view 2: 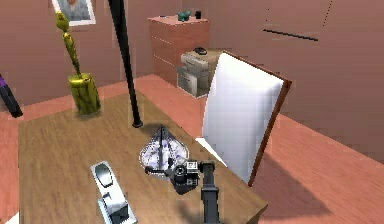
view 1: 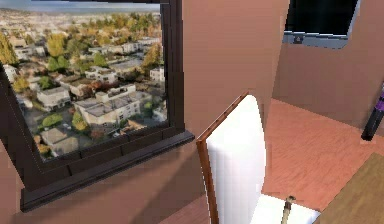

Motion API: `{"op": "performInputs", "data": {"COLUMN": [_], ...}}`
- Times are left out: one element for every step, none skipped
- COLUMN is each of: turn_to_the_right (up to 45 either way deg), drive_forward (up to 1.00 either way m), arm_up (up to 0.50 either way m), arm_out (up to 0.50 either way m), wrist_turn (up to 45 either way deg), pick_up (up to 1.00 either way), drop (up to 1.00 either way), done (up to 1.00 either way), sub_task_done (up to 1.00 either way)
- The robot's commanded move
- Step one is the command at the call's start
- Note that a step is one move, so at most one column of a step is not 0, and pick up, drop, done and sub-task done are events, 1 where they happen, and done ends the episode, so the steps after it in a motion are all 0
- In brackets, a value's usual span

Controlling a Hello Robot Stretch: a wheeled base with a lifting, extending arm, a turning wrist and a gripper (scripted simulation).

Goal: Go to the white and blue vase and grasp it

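Note:
A small white and blue patterned vase [view 2: 157,152] stands on the wooden table [view 2: 60,160] in the arm side view, near its middle. The gripper [view 2: 170,170] shows as a dark body at the end of the dark arm bar [view 2: 210,200], right by the vase's lower right side. The vase stands on the table right at the fingers, so I cannot tell whether the gripper holds anything or touches it.
A yellow pot with a gold figure [view 2: 82,90] and a black bat [view 2: 125,60] stand farther out on the table, a white device [view 2: 110,190] near its front. A white chair [view 2: 240,110] [view 1: 235,160] flanks it. A dresser [view 2: 185,45] lines the far wall. Ahead is a window [view 1: 90,80].

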Motion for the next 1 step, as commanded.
{"op": "performInputs", "data": {"turn_to_the_right": [0.0], "drive_forward": [0.00], "arm_up": [0.10], "arm_out": [0.00], "wrist_turn": [0.0], "pick_up": [0.00], "drop": [0.00], "done": [0.00], "sub_task_done": [0.00]}}
